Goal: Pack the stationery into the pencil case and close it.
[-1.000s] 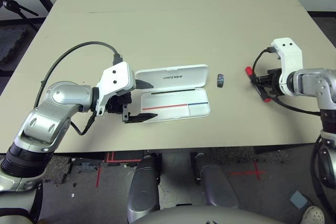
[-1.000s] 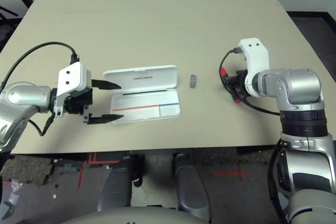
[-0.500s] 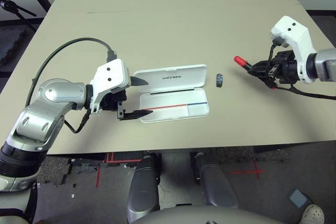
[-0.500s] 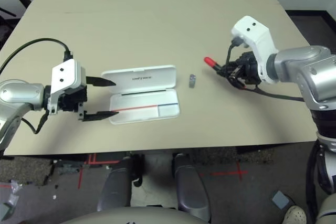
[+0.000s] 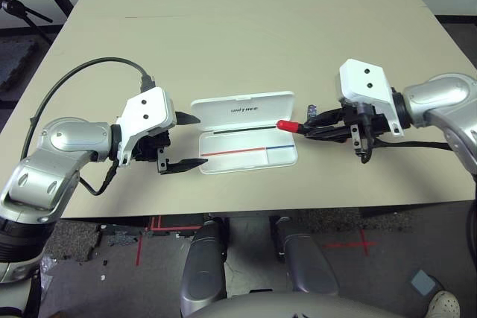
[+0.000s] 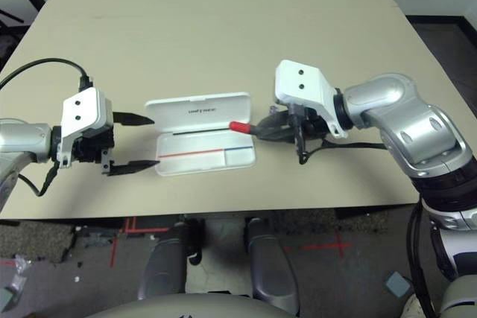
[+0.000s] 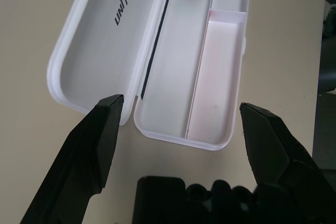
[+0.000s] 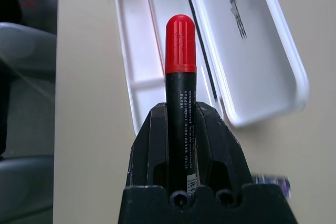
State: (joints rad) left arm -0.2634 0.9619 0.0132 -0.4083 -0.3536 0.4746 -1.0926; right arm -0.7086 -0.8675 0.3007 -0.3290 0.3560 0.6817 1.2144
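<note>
The white pencil case (image 5: 246, 130) lies open on the table, its lid with the dark print on the far side and its tray (image 7: 215, 93) on the near side. My left gripper (image 5: 198, 141) is open just off the case's left end, one finger level with each long side. My right gripper (image 5: 319, 129) is shut on the red-and-black marker (image 8: 180, 77). The marker lies level, and its red cap (image 5: 287, 125) reaches over the case's right end. The small dark block (image 5: 311, 107) peeks out on the table just behind the right fingers.
The tan table (image 5: 246, 27) stretches wide and bare beyond the case. Its front edge runs close below the case and both grippers. A black cable (image 5: 82, 83) loops over my left forearm. A dark stand (image 5: 22, 9) rises beside the table's far left corner.
My right arm has swung the marker leftwards from the table's right side to the case's right end. The left gripper has drifted a little to the left, still open.
</note>
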